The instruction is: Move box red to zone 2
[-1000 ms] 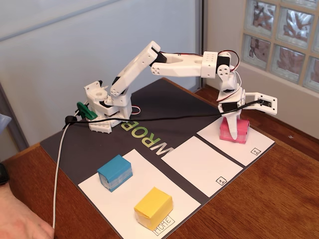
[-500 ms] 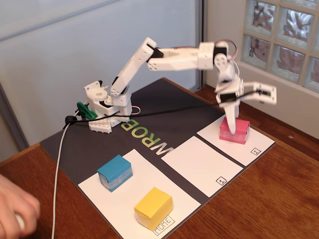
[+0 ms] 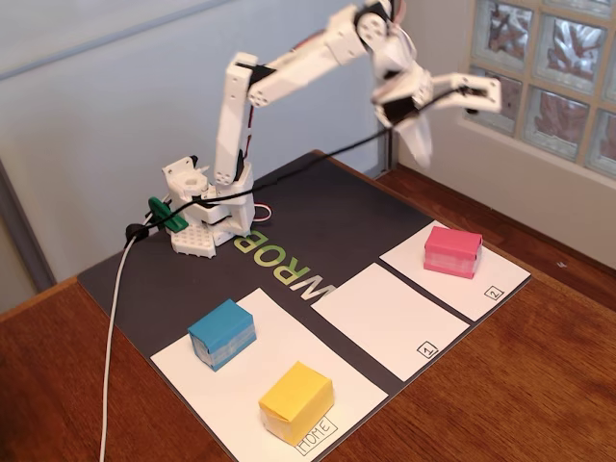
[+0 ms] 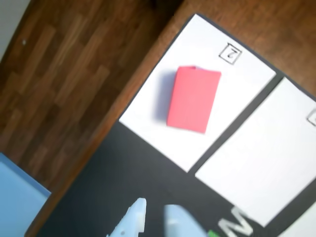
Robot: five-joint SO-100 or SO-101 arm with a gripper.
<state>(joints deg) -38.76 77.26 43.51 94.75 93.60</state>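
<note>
Yellow paper box (image 3: 296,400) sits nearest; red rectangular box (image 3: 452,251) rests on white sheet (image 3: 500,271), claw (image 3: 448,120) spread empty.

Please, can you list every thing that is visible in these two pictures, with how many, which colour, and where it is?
red box: 1, pink-red, on the white zone marked 2, far right in the fixed view
blue box: 1, blue, on the large white home sheet
yellow box: 1, yellow, same sheet, near the HOME label
middle zone: 1, white, nothing on it
mat: 1, black, under the sheets
table: 1, brown wood
cable: 1, white, left of the mat
arm: 1, white, at the mat's far end
gripper: 1, white, open, raised above the red box, holding nothing
</note>
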